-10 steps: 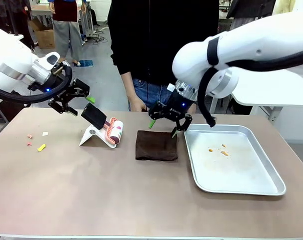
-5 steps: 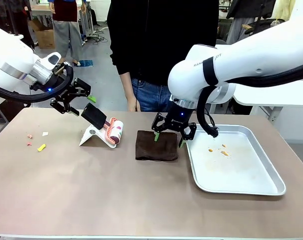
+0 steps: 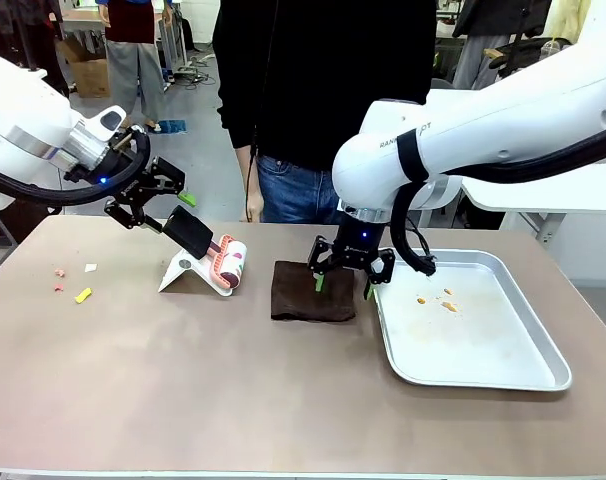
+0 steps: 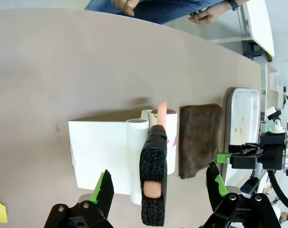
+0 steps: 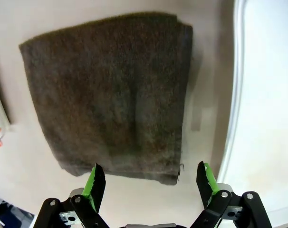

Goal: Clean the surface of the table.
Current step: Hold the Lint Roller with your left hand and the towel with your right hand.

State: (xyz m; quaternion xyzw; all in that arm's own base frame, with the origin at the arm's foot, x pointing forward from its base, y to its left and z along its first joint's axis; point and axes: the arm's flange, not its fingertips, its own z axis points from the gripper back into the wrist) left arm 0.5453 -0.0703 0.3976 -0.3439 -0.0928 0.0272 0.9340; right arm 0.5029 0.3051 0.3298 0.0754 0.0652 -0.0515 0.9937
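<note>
The brownish table (image 3: 233,390) carries small pink, white and yellow scraps (image 3: 75,283) at its left. A dark brown cloth (image 3: 305,292) lies folded flat in the middle. My right gripper (image 3: 343,285) hangs open just over the cloth's right edge, and the right wrist view shows its fingers (image 5: 95,183) straddling the cloth's near corner (image 5: 115,95). My left gripper (image 3: 155,205) is open above the black handle of a lint roller (image 3: 218,258) on its white stand. In the left wrist view the handle (image 4: 153,175) rises between the open fingers (image 4: 103,187).
A silver tray (image 3: 523,360) with orange crumbs (image 3: 438,300) sits at the right, close beside the cloth. A person in a dark top stands at the far edge (image 3: 323,90). The yellow scrap (image 4: 1,212) lies off to the roller's side.
My right gripper came forward and down from behind the cloth to just over its right edge. The left gripper shifted only slightly by the roller handle.
</note>
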